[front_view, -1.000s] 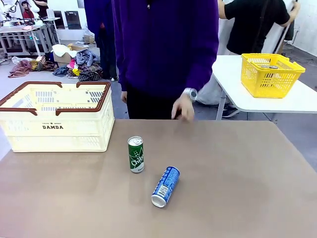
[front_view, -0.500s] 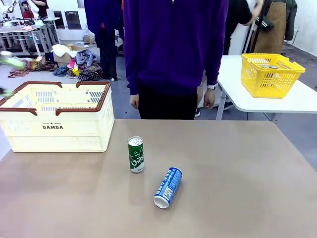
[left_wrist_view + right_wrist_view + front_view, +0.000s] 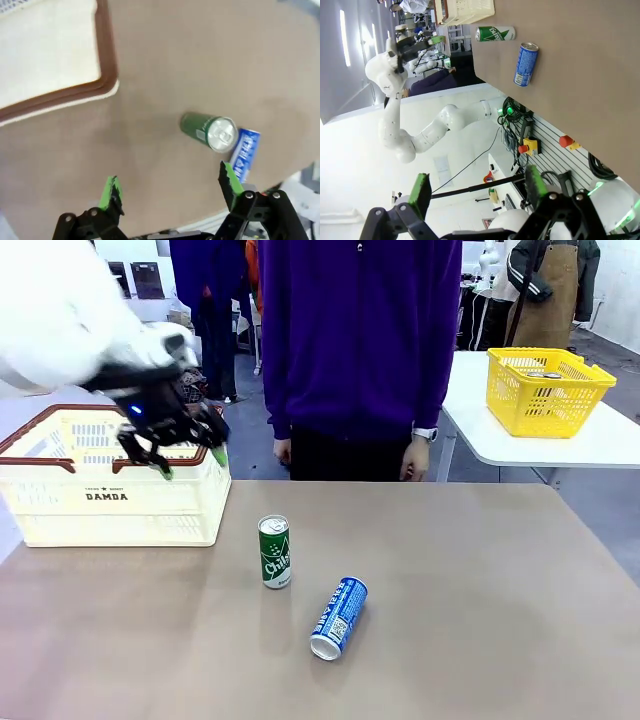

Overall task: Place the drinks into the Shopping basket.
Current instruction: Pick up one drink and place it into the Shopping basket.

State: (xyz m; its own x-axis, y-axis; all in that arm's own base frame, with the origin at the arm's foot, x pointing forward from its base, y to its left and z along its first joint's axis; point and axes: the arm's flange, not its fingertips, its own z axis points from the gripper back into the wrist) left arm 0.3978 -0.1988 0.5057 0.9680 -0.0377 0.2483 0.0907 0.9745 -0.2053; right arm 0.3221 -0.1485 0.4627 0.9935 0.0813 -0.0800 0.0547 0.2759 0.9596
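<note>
Swinging in from the left since a second ago, your left claw (image 3: 190, 460) is hovering wide open and empty by the right end of the Shopping basket (image 3: 110, 505). Your right claw (image 3: 477, 192) is gaping empty too. Out on the worktop (image 3: 480, 590), the green can (image 3: 274, 552) is standing upright, and the blue can (image 3: 338, 618) is lying just near-right of it.

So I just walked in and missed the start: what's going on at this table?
The left claw, open and empty, hovers by the right end of the Shopping basket. Neither drink is in yet: the green can stands upright on the table, the blue can lies on its side. The person stands at the far edge, hands down.
</note>
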